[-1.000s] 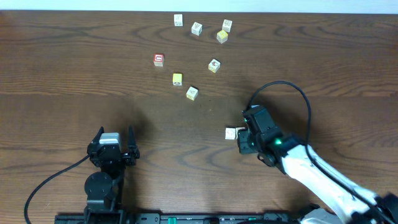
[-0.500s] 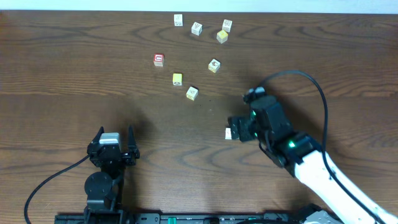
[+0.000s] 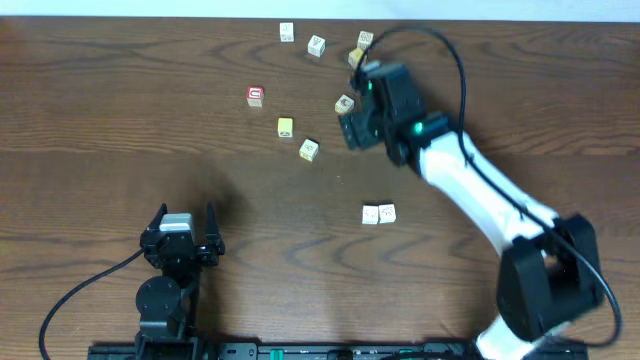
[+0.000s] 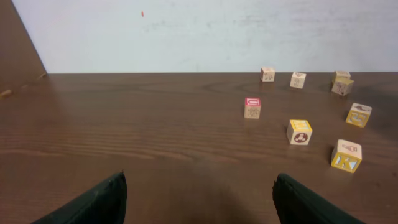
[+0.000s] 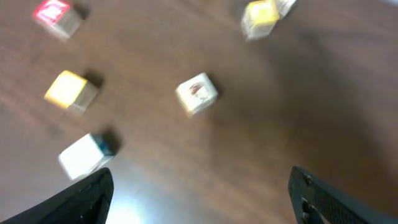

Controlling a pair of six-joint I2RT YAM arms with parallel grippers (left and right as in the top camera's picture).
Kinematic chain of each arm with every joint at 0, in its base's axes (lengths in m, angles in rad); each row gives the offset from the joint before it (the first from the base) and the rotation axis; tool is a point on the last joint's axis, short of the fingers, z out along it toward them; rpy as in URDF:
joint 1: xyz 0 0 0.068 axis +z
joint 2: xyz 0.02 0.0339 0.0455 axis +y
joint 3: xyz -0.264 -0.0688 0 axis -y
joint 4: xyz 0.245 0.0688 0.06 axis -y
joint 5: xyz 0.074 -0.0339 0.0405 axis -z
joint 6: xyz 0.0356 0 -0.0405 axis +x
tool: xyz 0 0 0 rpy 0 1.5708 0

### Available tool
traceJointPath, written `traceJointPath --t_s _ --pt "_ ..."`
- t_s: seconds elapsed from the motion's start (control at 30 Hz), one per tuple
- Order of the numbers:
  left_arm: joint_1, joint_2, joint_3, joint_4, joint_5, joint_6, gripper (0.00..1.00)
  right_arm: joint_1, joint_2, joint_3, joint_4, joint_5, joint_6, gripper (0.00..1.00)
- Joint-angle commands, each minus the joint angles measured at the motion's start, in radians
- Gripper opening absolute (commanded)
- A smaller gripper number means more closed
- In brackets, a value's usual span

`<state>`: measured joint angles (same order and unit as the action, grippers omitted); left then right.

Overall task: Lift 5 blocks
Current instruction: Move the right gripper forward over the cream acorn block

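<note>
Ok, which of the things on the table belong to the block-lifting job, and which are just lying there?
Job:
- centre block, by the open right gripper
- yellow block
- cream block
- near pair
- back blocks

Lying about:
- red-faced cube

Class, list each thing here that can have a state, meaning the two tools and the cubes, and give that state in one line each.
Left tool, open, holding nothing.
Right tool, open, holding nothing, poised near the cream block.
Cream block, lying on the table, not gripped.
Pair of blocks, side by side on the table, apart from the rest.
Red-faced cube, lying on the table, untouched.
</note>
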<state>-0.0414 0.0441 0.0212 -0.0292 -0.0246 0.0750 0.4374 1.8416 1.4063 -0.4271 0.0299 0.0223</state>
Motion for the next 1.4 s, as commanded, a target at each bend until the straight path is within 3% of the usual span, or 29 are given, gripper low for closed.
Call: traceJointPath --t_s 0.0,0.3,0.83,1.37 --pt "-0.004 -0.002 -0.017 -0.041 -0.012 -0.008 0.75 -0.046 0.096 0.140 -0.050 -0.028 -0.105 0.88" --pt "-0.004 -0.002 -0.017 -0.042 -0.012 -0.008 0.75 -0.062 0.232 0.296 -0.143 -0.121 -0.264 0.93" --pt "-0.004 -0.002 -0.017 -0.041 -0.012 -0.008 0.75 -0.105 0.319 0.296 -0.060 -0.172 -0.274 0.99" --pt "-0.004 -0.002 -0.017 -0.042 -0.012 -0.008 0.75 -0.091 0.405 0.297 0.013 -0.275 -0.274 0.94"
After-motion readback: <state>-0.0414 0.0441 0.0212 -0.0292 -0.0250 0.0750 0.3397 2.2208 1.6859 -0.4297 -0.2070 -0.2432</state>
